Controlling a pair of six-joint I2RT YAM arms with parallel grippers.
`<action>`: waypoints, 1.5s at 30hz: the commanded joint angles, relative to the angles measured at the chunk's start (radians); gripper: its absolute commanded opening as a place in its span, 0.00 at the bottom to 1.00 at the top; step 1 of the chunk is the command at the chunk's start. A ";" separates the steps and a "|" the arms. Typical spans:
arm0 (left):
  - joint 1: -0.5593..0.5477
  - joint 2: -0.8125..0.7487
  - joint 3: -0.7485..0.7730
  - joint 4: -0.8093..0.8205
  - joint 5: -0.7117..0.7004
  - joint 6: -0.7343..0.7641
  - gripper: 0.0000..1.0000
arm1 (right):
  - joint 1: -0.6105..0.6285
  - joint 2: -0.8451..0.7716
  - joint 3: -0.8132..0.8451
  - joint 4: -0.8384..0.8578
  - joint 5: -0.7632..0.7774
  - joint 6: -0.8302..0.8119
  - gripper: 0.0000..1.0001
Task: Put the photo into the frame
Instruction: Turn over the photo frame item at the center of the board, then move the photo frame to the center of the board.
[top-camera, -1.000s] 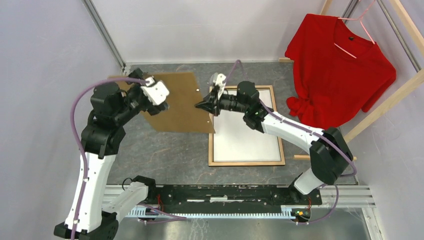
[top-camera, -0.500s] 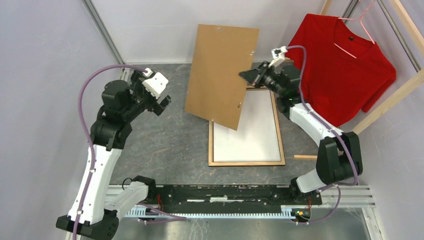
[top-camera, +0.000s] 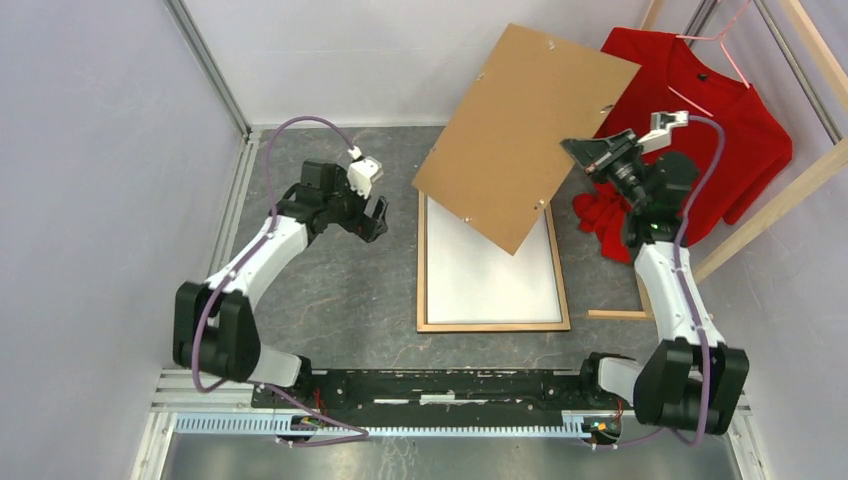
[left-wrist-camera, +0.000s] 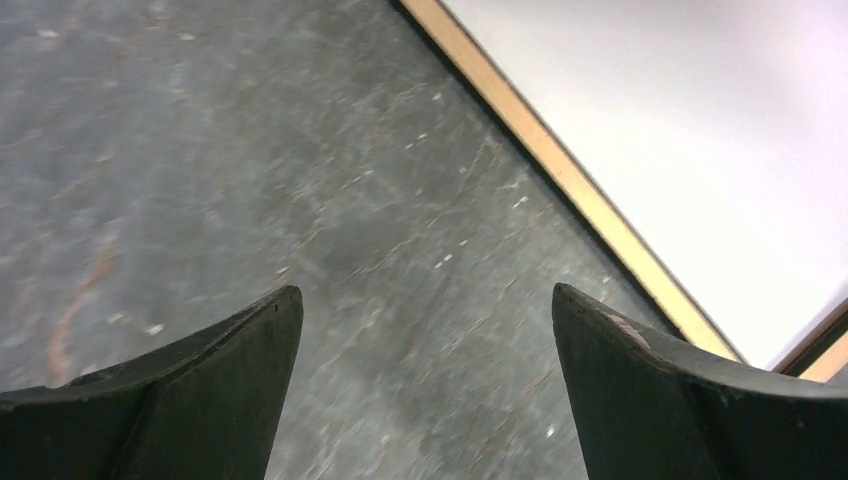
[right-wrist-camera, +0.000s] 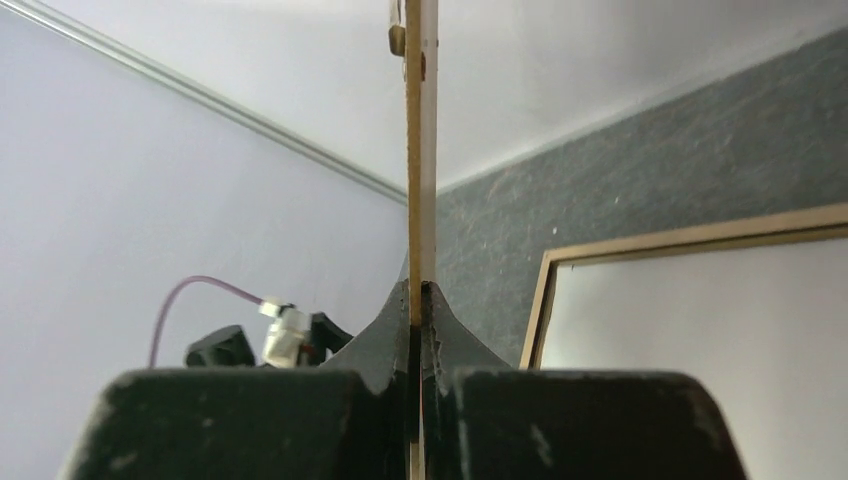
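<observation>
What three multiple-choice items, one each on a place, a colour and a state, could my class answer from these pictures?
1. Where is the brown backing board?
A) lying flat and untouched
B) up in the air, tilted, over the far end of the frame
C) in the left gripper

2. What colour is the hanging shirt?
A) blue
B) red
C) green

3. How is the left gripper?
A) open and empty
B) shut on the board
C) shut on the frame

Answers:
1 B, the right gripper pinches its edge aloft.
2 B, it is plainly red.
3 A, its fingers stand wide apart with nothing between them.
</observation>
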 joint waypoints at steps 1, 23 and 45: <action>-0.076 0.097 -0.003 0.204 0.076 -0.225 1.00 | -0.064 -0.103 0.016 0.067 -0.023 0.020 0.00; -0.205 0.486 0.056 0.372 -0.081 -0.411 0.69 | -0.146 -0.167 0.008 -0.039 -0.049 -0.025 0.00; -0.171 0.412 -0.006 0.329 -0.301 -0.328 0.36 | -0.145 -0.158 -0.058 0.029 -0.043 0.022 0.00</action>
